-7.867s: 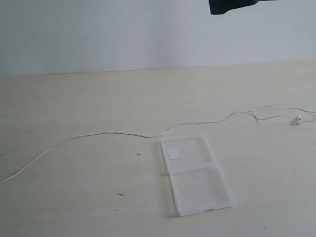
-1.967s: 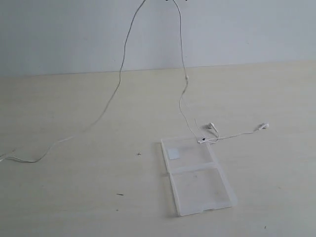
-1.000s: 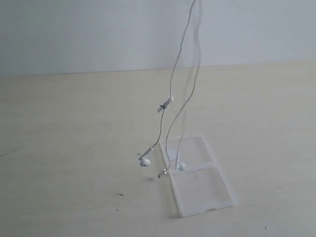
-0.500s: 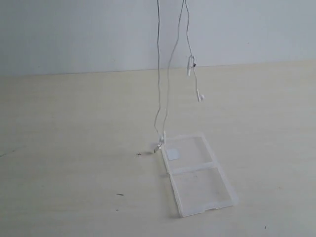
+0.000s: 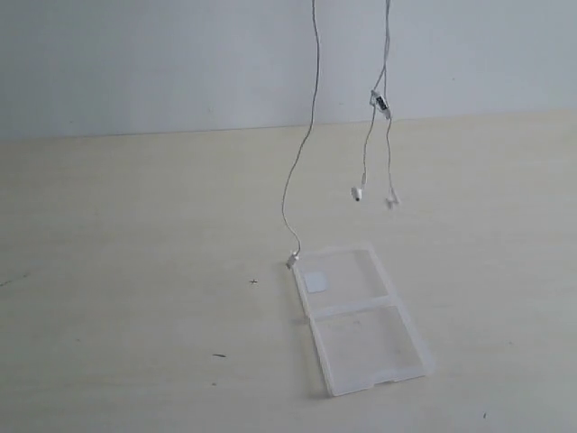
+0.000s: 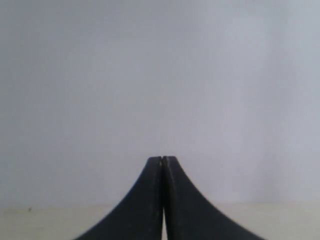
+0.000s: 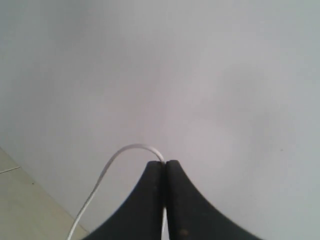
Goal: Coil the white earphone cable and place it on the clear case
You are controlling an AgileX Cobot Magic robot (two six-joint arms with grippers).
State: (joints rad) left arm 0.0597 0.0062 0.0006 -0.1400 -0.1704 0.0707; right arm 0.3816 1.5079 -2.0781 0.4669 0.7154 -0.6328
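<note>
White earphone cable (image 5: 380,103): hanging below the right gripper (image 7: 165,167), earbuds (image 5: 358,193) dangling in the air, plug end (image 5: 291,262) touching the table (image 5: 135,225) just beside the clear case (image 5: 361,320).
Clear case: lying open, below the grippers.
Right gripper: pinching the cable.
Left gripper (image 6: 163,162): fingers pressing together; holding nothing.

White earphone cable (image 5: 317,81); clear case (image 5: 370,338), white sticker (image 5: 316,280); left fingers (image 6: 142,205), right fingers (image 7: 147,205) black; beige table (image 5: 135,271); pale grey wall (image 5: 135,63).
</note>
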